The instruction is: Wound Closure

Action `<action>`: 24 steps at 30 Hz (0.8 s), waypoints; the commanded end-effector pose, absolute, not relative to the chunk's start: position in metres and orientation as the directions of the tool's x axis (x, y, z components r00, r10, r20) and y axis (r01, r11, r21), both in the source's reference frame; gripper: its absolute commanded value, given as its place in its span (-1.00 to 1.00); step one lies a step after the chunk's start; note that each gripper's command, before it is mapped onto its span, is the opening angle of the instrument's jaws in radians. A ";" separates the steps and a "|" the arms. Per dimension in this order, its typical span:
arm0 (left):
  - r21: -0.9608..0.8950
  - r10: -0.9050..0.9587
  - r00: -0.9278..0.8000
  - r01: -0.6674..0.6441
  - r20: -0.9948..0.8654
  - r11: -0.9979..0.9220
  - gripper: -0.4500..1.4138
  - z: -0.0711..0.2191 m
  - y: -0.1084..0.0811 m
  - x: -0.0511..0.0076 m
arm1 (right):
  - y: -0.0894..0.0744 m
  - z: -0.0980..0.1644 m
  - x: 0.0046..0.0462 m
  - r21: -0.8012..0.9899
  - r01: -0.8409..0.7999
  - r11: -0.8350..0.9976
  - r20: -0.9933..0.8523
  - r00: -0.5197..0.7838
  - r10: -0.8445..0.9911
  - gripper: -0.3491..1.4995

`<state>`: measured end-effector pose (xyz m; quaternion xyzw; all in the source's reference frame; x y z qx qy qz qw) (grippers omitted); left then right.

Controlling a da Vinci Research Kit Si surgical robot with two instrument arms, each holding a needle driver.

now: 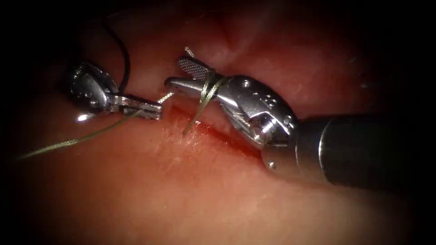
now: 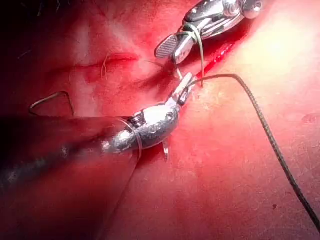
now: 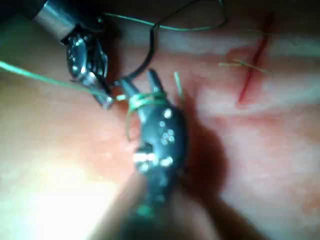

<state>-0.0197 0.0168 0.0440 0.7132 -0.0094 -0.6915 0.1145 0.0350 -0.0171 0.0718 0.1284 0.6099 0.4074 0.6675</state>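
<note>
Pink pork-belly tissue (image 1: 190,190) carries a red, wet cut (image 1: 218,134) running from centre toward four o'clock. At nine o'clock, the left arm's slim steel tool (image 1: 152,109) is clenched on the thin olive-green thread (image 1: 68,143), just left of the cut. Toward three o'clock, the right arm's broader steel tool (image 1: 181,72) stands with jaws parted, the thread looped around them; no needle is held.

Your right tool (image 1: 181,75) has its fingers (image 1: 193,68) apart over the cut (image 1: 213,131), thread (image 1: 206,93) looped round them. Your left tool (image 1: 152,110) grips the thread on the tissue (image 1: 190,190).
</note>
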 end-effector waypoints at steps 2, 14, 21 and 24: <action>0.178 -0.174 0.039 0.140 -0.984 -0.974 -1.00 0.045 0.017 -0.0207 | -0.017 0.073 0.0353 0.650 -0.430 0.627 -0.711 -0.054 0.701 -0.27; 0.176 -0.174 0.024 0.122 -0.984 -0.977 -1.00 0.045 0.018 -0.0238 | -0.017 0.073 0.0343 0.591 -0.552 0.589 -0.714 -0.016 0.700 -0.04; 0.175 -0.174 0.019 0.114 -0.985 -0.978 -1.00 0.046 0.019 -0.0255 | -0.016 0.073 0.0346 0.544 -0.582 0.604 -0.746 -0.005 0.666 0.16; 0.170 -0.169 0.017 0.113 -0.986 -0.979 -1.00 0.046 0.020 -0.0256 | -0.016 0.073 0.0351 0.531 -0.585 0.613 -0.748 0.017 0.663 0.16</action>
